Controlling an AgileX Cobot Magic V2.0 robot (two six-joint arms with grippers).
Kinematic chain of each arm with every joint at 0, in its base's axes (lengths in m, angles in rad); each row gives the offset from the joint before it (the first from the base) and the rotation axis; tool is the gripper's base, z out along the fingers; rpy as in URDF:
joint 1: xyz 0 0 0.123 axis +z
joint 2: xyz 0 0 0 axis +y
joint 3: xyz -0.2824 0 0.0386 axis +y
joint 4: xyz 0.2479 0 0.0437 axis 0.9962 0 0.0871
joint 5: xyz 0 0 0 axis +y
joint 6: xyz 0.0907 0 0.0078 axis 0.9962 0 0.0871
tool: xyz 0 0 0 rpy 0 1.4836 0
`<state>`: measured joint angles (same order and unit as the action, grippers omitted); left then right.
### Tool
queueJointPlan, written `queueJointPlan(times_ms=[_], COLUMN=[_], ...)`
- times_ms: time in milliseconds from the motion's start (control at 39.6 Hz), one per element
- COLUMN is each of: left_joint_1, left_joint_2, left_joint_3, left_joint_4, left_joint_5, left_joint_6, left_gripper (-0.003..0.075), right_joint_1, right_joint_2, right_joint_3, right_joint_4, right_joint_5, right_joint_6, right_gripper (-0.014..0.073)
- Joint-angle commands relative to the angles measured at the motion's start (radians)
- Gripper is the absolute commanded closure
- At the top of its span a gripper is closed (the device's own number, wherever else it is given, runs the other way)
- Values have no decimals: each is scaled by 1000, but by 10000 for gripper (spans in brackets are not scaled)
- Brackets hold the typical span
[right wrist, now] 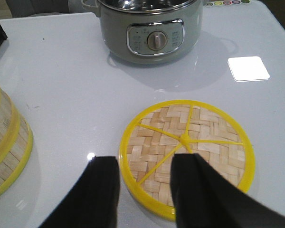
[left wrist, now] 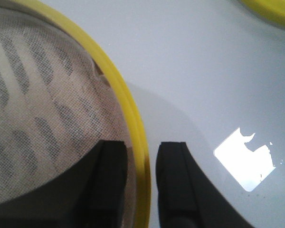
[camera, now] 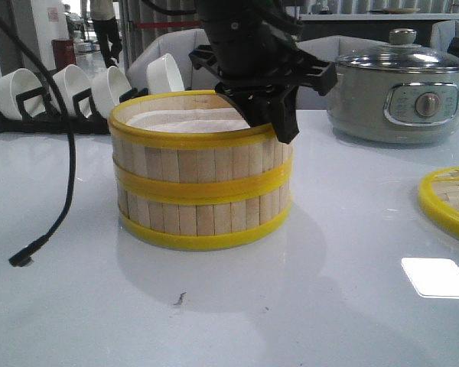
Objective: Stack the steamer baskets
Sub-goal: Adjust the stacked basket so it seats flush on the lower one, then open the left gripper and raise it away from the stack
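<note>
Left gripper (left wrist: 142, 161) open, fingers straddling top basket (camera: 201, 141) rim. Careless withdrawal may drag it off the stack. Right gripper (right wrist: 145, 183) open above lid (right wrist: 186, 156).

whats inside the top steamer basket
A pale mesh liner lies over the slats inside the top steamer basket; no food shows on the visible part. One of the left gripper fingers dips inside the rim and hides part of the liner.

Pale wooden slats banded in glossy yellow plastic are seen on the 2 stacked steamer baskets (camera: 201, 172); a mesh cloth liner (left wrist: 42, 104) lies beside the left gripper (left wrist: 141, 161). The lid (right wrist: 186, 154) is woven bamboo; the table (camera: 306, 306) is glossy.
</note>
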<state>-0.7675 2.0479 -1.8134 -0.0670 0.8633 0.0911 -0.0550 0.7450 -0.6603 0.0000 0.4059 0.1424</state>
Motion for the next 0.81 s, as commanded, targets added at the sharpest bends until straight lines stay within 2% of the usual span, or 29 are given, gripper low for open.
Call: queueJointPlan(times_ms=[0, 278, 530, 707, 782], left_joint_1=[-9, -9, -9, -9, -9], left_joint_2=[-67, -67, -67, -67, -67], left_joint_3=[-35, -38, -101, -152, -167], left_joint_4=[-4, -4, -4, -4, -2], left_joint_5=[-52, -71, -73, -71, -51], left_joint_6=[-2, -2, -6, -6, -6], left_gripper=[374, 347, 193, 194, 240], right_joint_1=[-5, -5, -5, -5, -5], right_joint_2=[2, 2, 2, 2, 2], right_joint_3=[-29, -29, -29, -29, -29], right_joint_4=[-7, -7, -7, -7, -7], right_joint_5=[-76, -76, -76, -74, -74], right_joint_6=[-11, -11, -11, -11, -11], right_gripper=[221, 221, 221, 221, 221])
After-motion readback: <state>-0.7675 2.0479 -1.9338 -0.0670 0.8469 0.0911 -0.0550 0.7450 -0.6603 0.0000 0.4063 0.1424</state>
